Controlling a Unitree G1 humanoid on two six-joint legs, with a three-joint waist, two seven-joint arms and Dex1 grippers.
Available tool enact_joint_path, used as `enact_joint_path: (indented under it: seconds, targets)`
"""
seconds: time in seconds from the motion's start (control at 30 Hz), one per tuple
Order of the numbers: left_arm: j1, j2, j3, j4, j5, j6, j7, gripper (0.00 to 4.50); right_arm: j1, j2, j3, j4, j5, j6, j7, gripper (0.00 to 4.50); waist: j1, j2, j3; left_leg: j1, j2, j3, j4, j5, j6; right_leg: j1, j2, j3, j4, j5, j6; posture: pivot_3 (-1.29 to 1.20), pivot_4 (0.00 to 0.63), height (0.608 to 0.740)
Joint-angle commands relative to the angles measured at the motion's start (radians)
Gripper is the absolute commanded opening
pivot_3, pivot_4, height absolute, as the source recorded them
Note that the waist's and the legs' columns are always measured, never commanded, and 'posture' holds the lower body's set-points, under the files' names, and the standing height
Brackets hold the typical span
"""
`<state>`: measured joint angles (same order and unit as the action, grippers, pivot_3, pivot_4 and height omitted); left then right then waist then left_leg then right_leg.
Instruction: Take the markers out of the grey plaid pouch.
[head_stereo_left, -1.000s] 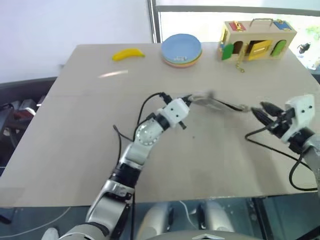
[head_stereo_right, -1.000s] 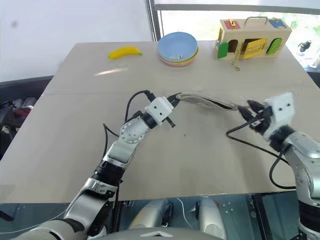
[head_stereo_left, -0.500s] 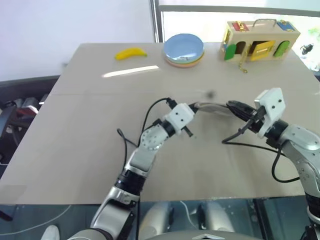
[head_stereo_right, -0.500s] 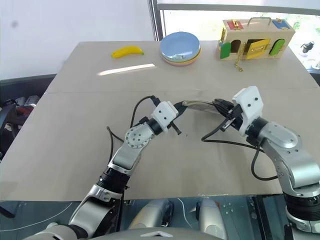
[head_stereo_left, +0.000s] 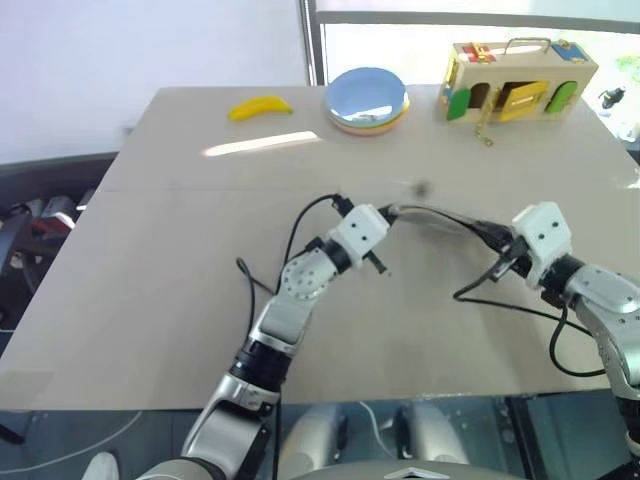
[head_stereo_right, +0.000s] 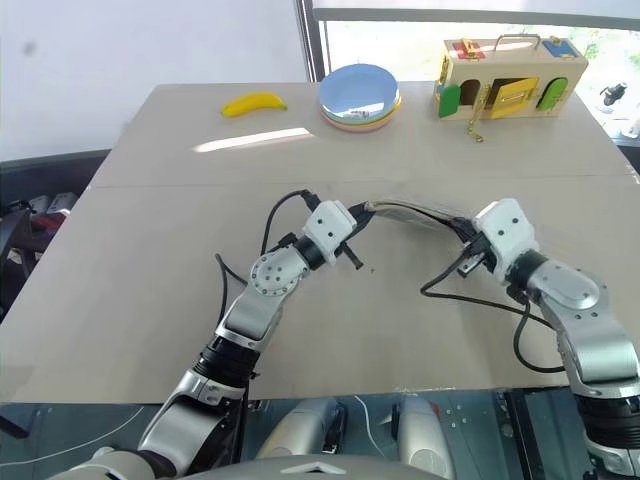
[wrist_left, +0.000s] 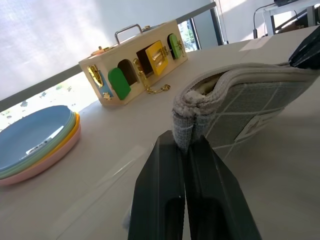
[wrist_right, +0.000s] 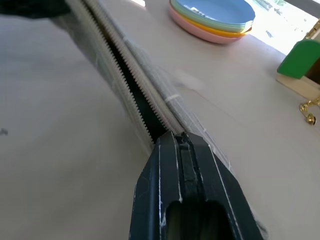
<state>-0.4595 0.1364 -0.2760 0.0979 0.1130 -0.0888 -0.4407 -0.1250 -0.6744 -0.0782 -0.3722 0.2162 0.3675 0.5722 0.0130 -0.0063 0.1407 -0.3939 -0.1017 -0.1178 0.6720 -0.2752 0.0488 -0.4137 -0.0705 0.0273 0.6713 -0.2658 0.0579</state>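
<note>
Pouch (head_stereo_right: 412, 212) of grey plaid lies stretched between the two arms on the surface (head_stereo_right: 150, 260), well short of the stack of plates (head_stereo_right: 358, 97) and nearer the robot than the wooden box (head_stereo_right: 507, 78) and the banana (head_stereo_right: 252, 103). From the head views, the left pincer (head_stereo_right: 356, 214) has one end and the right pincer (head_stereo_right: 468, 236) the other, likely so the fabric stays taut while the zipper runs.

In the left wrist view, the left pincer's fingers (wrist_left: 162, 190) are pressed together on the pouch's corner seam, anchoring it; the plates and box stand beyond.

In the right wrist view, the right pincer's fingers (wrist_right: 165, 175) are clamped together at the end of the zipper's open gap, seemingly on the small pull (wrist_right: 183, 141). The teeth are parted ahead of it, with the slit dark inside. No markers are out yet.
</note>
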Motion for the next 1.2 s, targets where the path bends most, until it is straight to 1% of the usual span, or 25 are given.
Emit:
enact_joint_path:
  seconds: [0.03, 0.1, 0.27, 0.4, 0.5, 0.6, 0.67, 0.77, 0.83, 0.87, 1.03, 1.2]
  targets:
    - [-0.008, -0.012, 0.014, -0.057, -0.024, 0.019, 0.004, 0.00, -0.002, -0.021, 0.018, -0.003, -0.079, -0.101, 0.003, 0.05, 0.000, 0.000, 0.000, 0.000, 0.000, 0.000, 0.000, 0.000, 0.000, 0.000, 0.000, 0.000, 0.000, 0.000, 0.000, 0.00, 0.150, 0.740]
    - [-0.010, -0.018, 0.016, -0.061, -0.029, 0.037, 0.007, 0.00, 0.001, -0.039, 0.047, 0.009, -0.132, -0.155, 0.017, 0.05, 0.000, 0.000, 0.000, 0.000, 0.000, 0.000, 0.000, 0.000, 0.000, 0.000, 0.000, 0.000, 0.000, 0.000, 0.000, 0.00, 0.150, 0.740]
    - [-0.008, -0.022, 0.015, -0.072, -0.037, 0.069, 0.010, 0.00, -0.002, -0.041, 0.083, 0.040, -0.193, -0.228, 0.023, 0.05, 0.000, 0.000, 0.000, 0.000, 0.000, 0.000, 0.000, 0.000, 0.000, 0.000, 0.000, 0.000, 0.000, 0.000, 0.000, 0.00, 0.150, 0.740]
    - [-0.004, -0.018, 0.008, -0.079, -0.045, 0.048, -0.001, 0.00, -0.021, -0.021, 0.079, 0.071, -0.195, -0.217, 0.019, 0.05, 0.000, 0.000, 0.000, 0.000, 0.000, 0.000, 0.000, 0.000, 0.000, 0.000, 0.000, 0.000, 0.000, 0.000, 0.000, 0.00, 0.150, 0.740]
    - [0.004, -0.014, -0.001, -0.084, -0.059, 0.034, -0.024, 0.00, -0.049, -0.011, 0.075, 0.108, -0.188, -0.171, 0.024, 0.05, 0.000, 0.000, 0.000, 0.000, 0.000, 0.000, 0.000, 0.000, 0.000, 0.000, 0.000, 0.000, 0.000, 0.000, 0.000, 0.00, 0.150, 0.740]
    - [0.007, -0.012, -0.005, -0.087, -0.076, 0.020, -0.053, 0.00, -0.079, -0.002, 0.072, 0.142, -0.188, -0.138, 0.022, 0.80, 0.000, 0.000, 0.000, 0.000, 0.000, 0.000, 0.000, 0.000, 0.000, 0.000, 0.000, 0.000, 0.000, 0.000, 0.000, 0.00, 0.150, 0.740]
    - [0.016, -0.007, -0.009, -0.098, -0.090, 0.018, -0.079, 0.00, -0.100, 0.003, 0.070, 0.152, -0.177, -0.103, 0.031, 1.73, -0.001, 0.000, 0.000, 0.000, 0.000, 0.000, 0.000, 0.000, 0.000, 0.000, 0.000, 0.000, 0.000, 0.000, 0.000, 0.00, 0.150, 0.740]
    - [0.032, -0.001, -0.014, -0.117, -0.112, 0.023, -0.112, 0.00, -0.115, -0.005, 0.074, 0.145, -0.160, -0.054, 0.061, 3.32, -0.001, 0.000, 0.000, 0.000, 0.000, 0.000, 0.000, 0.000, 0.000, 0.000, 0.000, 0.000, 0.000, 0.000, 0.000, 0.00, 0.150, 0.740]
    - [0.044, -0.001, -0.015, -0.137, -0.141, 0.042, -0.143, 0.00, -0.121, -0.041, 0.088, 0.118, -0.136, 0.003, 0.124, 4.31, 0.000, 0.000, 0.000, 0.000, 0.000, 0.000, 0.000, 0.000, 0.000, 0.000, 0.000, 0.000, 0.000, 0.000, 0.000, 0.00, 0.150, 0.740]
    - [0.054, -0.002, -0.016, -0.152, -0.169, 0.065, -0.165, 0.00, -0.127, -0.068, 0.093, 0.094, -0.121, 0.039, 0.164, 4.41, 0.000, 0.000, 0.000, 0.000, 0.000, 0.000, 0.000, 0.000, 0.000, 0.000, 0.000, 0.000, 0.000, 0.000, 0.000, 0.00, 0.150, 0.740]
    - [0.082, -0.002, -0.010, -0.226, -0.290, 0.238, -0.237, 0.00, -0.185, -0.207, 0.106, -0.029, -0.030, 0.214, 0.326, 4.41, 0.000, 0.000, 0.000, 0.000, 0.000, 0.000, 0.000, 0.000, 0.000, 0.000, 0.000, 0.000, -0.001, 0.000, 0.000, 0.00, 0.150, 0.740]
    - [0.092, 0.008, 0.004, -0.312, -0.448, 0.493, -0.283, 0.00, -0.277, -0.327, 0.111, -0.103, 0.019, 0.331, 0.418, 4.41, -0.001, 0.000, 0.000, 0.000, 0.000, 0.000, 0.000, 0.000, 0.000, 0.000, 0.000, 0.000, -0.001, 0.000, 0.000, 0.00, 0.150, 0.740]
